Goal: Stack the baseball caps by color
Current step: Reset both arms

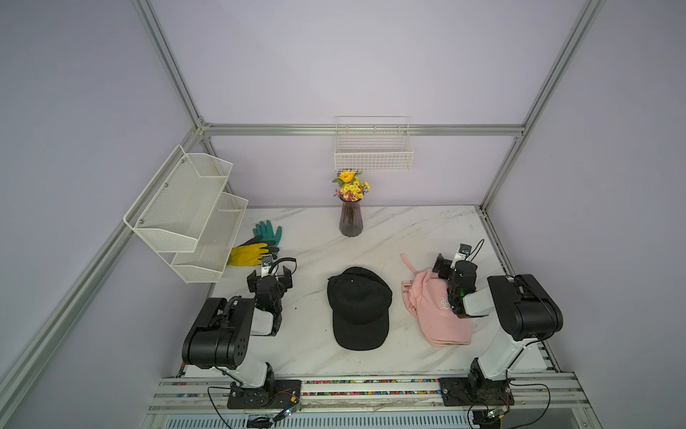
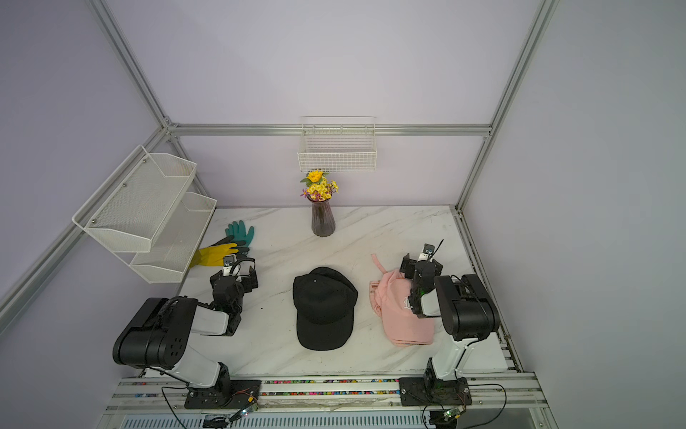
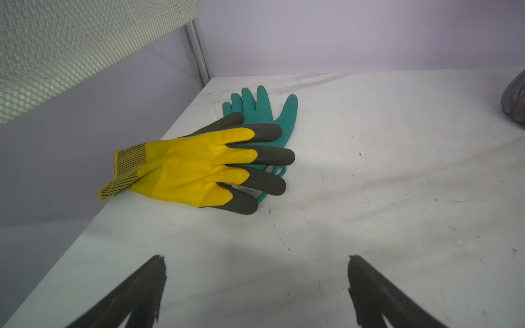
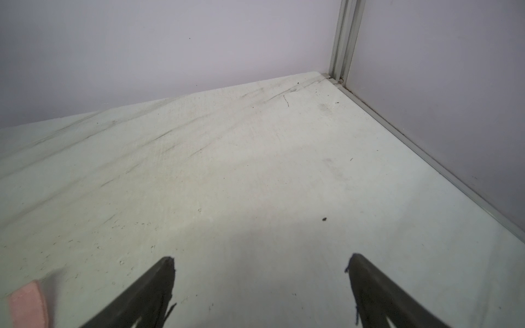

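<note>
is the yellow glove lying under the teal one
No, in the left wrist view the yellow glove lies on top of the teal glove.

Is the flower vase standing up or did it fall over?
Standing up. The vase rests on its base on the table, and its yellow flowers stick up out of the top.

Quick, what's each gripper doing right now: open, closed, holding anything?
Left gripper: open, holding nothing.
Right gripper: open, holding nothing.
</note>
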Available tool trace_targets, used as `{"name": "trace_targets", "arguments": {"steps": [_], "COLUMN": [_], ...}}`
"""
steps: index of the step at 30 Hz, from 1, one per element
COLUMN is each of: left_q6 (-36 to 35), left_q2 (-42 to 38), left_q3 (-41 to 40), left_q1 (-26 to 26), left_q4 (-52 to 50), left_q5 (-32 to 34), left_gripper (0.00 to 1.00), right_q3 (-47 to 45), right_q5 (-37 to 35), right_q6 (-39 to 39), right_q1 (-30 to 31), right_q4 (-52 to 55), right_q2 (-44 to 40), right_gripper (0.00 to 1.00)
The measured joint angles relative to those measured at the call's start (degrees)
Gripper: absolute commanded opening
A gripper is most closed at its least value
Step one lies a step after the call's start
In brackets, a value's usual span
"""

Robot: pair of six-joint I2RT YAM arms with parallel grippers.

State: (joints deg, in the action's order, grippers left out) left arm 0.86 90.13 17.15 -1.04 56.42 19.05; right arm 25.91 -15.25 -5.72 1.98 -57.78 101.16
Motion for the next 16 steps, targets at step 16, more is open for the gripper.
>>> {"name": "trace_targets", "arguments": {"steps": [16], "left_q6": [1.5], "left_q2": [0.1], "left_q3": [3.6], "left_q1": [0.7], "left_q4": [-3.0], "left_q5": [-1.7], "left_gripper": [1.00], "right_q3": [0.0], "right_q5": [-0.3], "right_q6": [0.7], "right_q1": [0.6], "right_q4": [-0.7], "right_q2": [0.0], "right_gripper": [0.97]}}
